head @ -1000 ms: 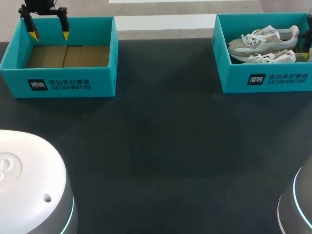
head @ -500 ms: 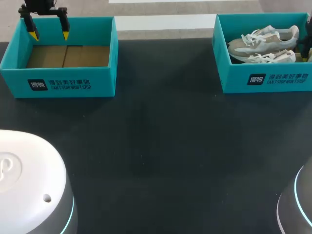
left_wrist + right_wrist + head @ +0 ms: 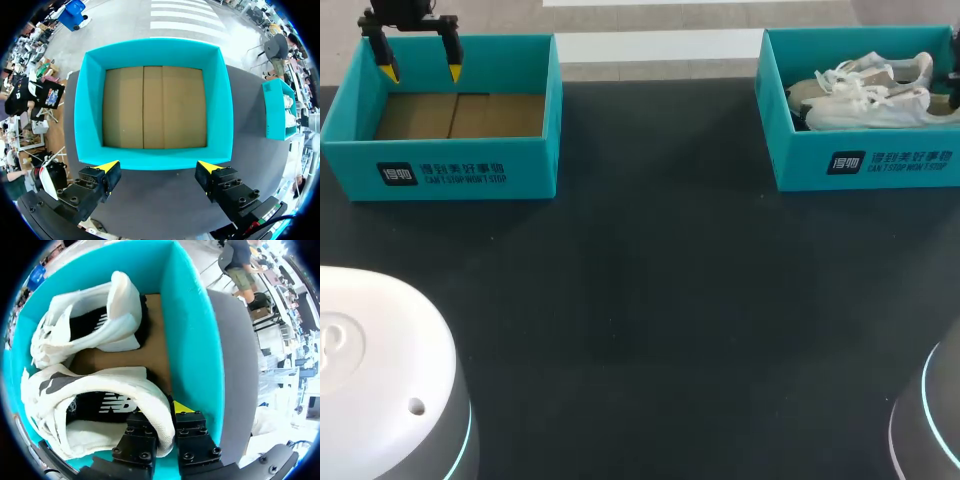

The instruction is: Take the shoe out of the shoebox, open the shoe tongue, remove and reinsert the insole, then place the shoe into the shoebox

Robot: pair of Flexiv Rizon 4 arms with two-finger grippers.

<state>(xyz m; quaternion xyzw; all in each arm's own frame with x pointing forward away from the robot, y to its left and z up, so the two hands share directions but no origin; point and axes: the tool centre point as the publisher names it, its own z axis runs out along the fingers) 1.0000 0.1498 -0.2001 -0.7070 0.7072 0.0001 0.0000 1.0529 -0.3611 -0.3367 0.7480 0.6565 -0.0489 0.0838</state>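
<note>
While dark table (image 3: 650,300) stretches wide before the shoebox (image 3: 865,165), our right gripper (image 3: 168,412) inside it pinches the heel of the nearer shoe (image 3: 115,382), tight against the side wall; well left of the shoebox, our left gripper (image 3: 157,170) hangs spread over the rim of a second box (image 3: 222,115).

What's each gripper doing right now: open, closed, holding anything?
Left gripper: open, holding nothing, at the rim of the empty shoebox.
Right gripper: shut on the heel of the nearer shoe.
</note>
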